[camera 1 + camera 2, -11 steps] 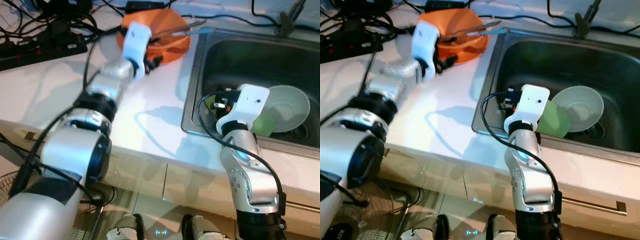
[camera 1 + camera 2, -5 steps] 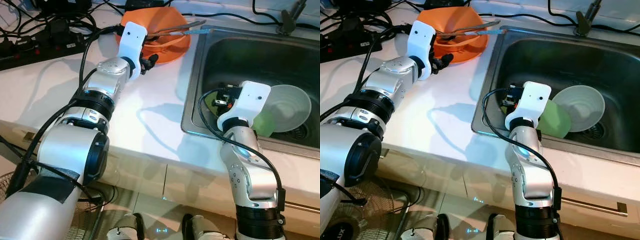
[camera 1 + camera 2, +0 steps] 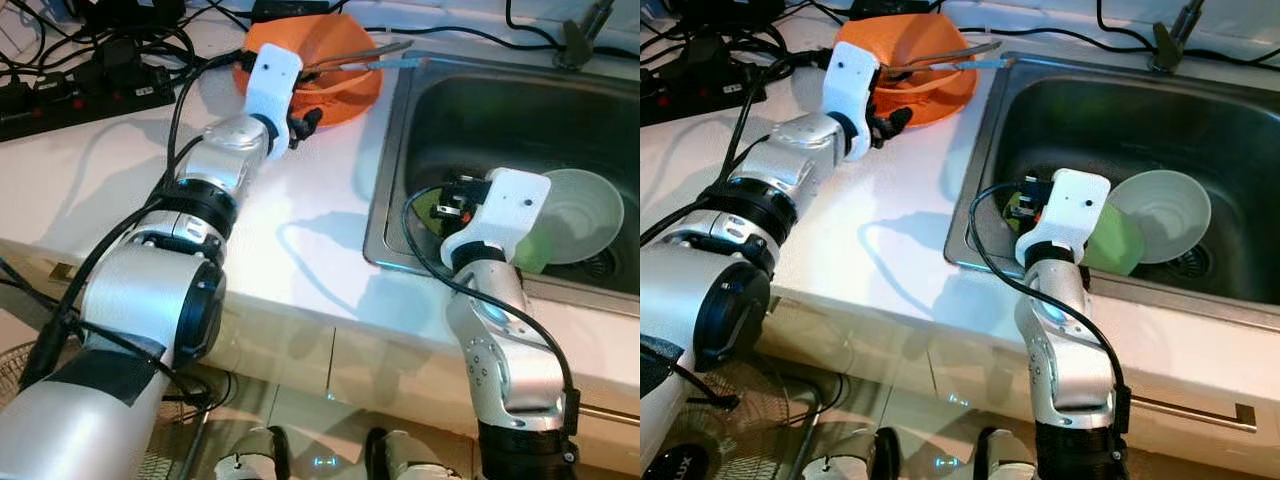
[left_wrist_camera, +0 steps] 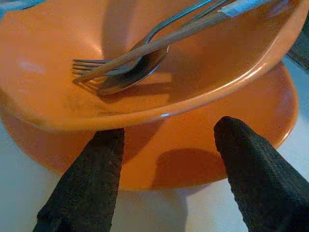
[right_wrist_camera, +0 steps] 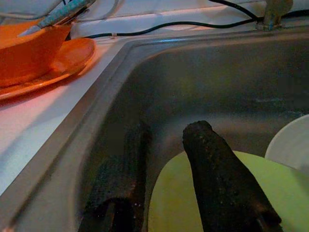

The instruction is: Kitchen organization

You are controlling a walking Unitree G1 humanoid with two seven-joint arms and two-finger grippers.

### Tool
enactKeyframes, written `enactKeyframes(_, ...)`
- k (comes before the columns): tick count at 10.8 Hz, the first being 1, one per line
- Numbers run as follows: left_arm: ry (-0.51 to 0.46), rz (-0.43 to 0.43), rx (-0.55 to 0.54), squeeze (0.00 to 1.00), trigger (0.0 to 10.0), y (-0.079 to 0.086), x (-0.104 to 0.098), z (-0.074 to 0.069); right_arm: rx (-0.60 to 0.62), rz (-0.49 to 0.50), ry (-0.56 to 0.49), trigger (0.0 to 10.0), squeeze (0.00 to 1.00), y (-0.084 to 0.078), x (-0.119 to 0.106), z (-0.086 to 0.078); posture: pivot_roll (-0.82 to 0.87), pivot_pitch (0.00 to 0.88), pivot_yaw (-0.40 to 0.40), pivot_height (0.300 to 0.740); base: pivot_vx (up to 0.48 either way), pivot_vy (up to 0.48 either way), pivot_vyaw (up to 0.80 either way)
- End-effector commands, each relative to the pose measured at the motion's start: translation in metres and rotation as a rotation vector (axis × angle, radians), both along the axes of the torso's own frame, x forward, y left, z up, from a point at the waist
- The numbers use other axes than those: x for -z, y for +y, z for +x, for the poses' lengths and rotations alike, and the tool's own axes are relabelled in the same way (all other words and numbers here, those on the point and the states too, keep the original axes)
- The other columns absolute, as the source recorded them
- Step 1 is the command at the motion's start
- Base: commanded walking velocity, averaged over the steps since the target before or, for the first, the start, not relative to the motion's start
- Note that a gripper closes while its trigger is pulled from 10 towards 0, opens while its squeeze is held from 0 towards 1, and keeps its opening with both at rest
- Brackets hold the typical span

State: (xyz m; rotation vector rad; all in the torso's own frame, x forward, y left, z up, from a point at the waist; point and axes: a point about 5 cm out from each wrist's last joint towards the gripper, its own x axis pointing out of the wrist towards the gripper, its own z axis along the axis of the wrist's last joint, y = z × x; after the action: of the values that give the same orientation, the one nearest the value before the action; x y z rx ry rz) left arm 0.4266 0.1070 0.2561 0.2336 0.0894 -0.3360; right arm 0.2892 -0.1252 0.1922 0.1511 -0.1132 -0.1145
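1. Nearest you, the right gripper (image 5: 164, 193) is held over the sink (image 3: 470, 110), its fingers parted over the rim of the green plate (image 5: 217, 203), gripping nothing.
2. Farther off, your left gripper (image 4: 169, 179) is spread empty at the orange bowl (image 4: 145, 77), straight ahead on its orange plate (image 4: 193, 159).
3. The cutlery (image 4: 145, 48) lies across the bowl toward the sink.
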Motion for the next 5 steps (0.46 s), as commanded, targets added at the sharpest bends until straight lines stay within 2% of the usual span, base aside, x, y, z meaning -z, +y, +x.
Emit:
enactKeyframes(1, 0.016, 0.004, 0.005, 0.0, 10.0, -0.0033, 0.0013, -0.0001, 0.002, 0.015, 0.044, 10.0, 0.0, 0.0025, 0.009, -0.0052, -0.21, 0.188, 0.062, 0.719, 0.0, 0.0, 0.0)
enactKeyframes(3, 0.024, -0.007, -0.003, 0.0, 10.0, -0.0032, -0.0047, 0.0007, 0.009, 0.019, 0.055, 10.0, 0.0, 0.0033, 0.0106, -0.0073, -0.21, 0.193, 0.075, 0.719, 0.0, 0.0, 0.0)
enactKeyframes(5, 0.089, -0.054, -0.019, 0.0, 10.0, 0.0007, 0.0037, 0.0001, 0.022, 0.019, 0.063, 10.0, 0.0, 0.0015, 0.0116, -0.0102, -0.22, 0.194, 0.086, 0.719, 0.0, 0.0, 0.0)
